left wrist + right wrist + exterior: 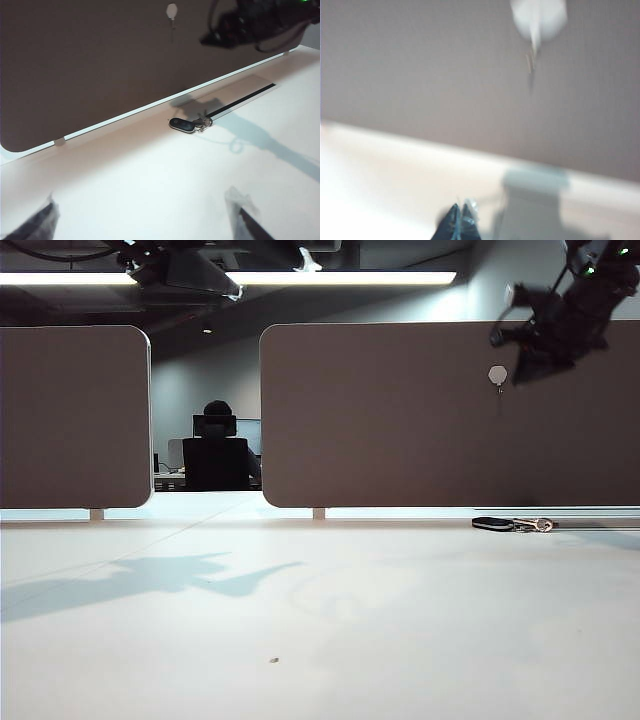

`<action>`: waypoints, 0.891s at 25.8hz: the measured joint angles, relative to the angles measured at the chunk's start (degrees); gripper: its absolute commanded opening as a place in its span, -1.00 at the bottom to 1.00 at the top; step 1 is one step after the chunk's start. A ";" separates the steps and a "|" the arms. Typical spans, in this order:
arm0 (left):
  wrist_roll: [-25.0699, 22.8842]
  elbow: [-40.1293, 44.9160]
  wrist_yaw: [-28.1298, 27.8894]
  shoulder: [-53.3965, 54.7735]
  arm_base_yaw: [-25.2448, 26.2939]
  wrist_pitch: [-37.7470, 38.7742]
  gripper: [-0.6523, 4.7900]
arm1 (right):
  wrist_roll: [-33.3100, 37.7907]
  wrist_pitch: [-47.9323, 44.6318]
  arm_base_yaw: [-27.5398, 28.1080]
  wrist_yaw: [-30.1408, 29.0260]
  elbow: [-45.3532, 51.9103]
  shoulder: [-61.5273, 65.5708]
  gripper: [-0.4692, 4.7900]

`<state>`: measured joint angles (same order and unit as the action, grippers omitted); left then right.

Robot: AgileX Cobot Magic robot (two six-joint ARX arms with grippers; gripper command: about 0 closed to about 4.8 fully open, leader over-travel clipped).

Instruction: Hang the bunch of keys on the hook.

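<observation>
The left gripper (145,215) is hanging wide open with the bunch of keys (187,124) lying ahead, while the right gripper (457,220), pinched together and empty, is floating below the hook (538,20).

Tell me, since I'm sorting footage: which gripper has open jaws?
The left gripper, high over the table, fingers spread; the right gripper, up near the hook, is shut.

The right tool (456,220) is showing its two dark fingertips pressed together with nothing between them. Well beyond the tool, the blurred white hook (539,19) is sitting on the grey partition (420,75), its thin prong hanging below, above the pale tabletop (380,170).
</observation>
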<state>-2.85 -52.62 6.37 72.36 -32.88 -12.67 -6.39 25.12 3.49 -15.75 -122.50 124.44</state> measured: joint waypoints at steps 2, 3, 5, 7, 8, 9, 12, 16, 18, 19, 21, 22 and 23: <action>-0.04 0.00 0.04 0.00 -0.13 0.07 1.00 | -1.66 4.26 0.55 0.55 0.00 0.96 0.07; -0.07 -0.02 0.07 0.00 -0.17 0.11 1.00 | -2.29 5.40 0.63 0.70 0.04 1.62 0.20; -0.11 -0.02 0.24 0.02 -0.31 0.48 1.00 | -2.75 6.01 0.63 0.79 1.29 2.86 0.26; -0.11 -0.02 0.22 0.02 -0.28 1.20 1.00 | -2.78 6.86 0.42 0.79 1.81 4.55 0.26; -0.11 -0.02 0.20 0.02 -0.22 1.62 1.00 | -3.02 6.88 0.37 1.05 1.81 5.57 0.26; -0.11 -0.02 0.20 0.02 -0.15 1.97 1.00 | -3.10 6.86 0.37 1.36 1.81 6.29 0.25; -0.11 0.00 0.22 0.02 -0.17 3.93 1.00 | -3.10 6.73 0.46 2.05 1.77 8.52 0.22; -0.11 0.00 0.20 0.04 -0.17 6.80 1.00 | -3.13 6.43 0.46 2.78 1.77 11.65 0.22; -0.11 0.00 0.20 0.04 -0.17 7.65 1.00 | -3.15 6.51 0.44 3.37 1.81 13.03 0.22; -0.13 0.00 0.22 0.04 -0.17 7.85 1.00 | -3.15 6.54 0.44 3.58 1.88 13.46 0.22; -0.13 0.00 0.22 0.04 -0.17 8.63 1.00 | -3.15 6.45 0.46 3.82 1.92 14.14 0.22; -0.13 0.00 0.20 0.04 -0.17 8.83 1.00 | -3.15 6.45 0.48 3.85 1.90 14.40 0.21; -0.13 0.00 0.20 0.04 -0.17 8.98 1.00 | -3.15 6.36 0.48 3.89 1.90 14.56 0.16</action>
<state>-2.98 -52.62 6.57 72.40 -33.06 -3.68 -9.54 31.48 3.97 -11.86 -120.60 139.00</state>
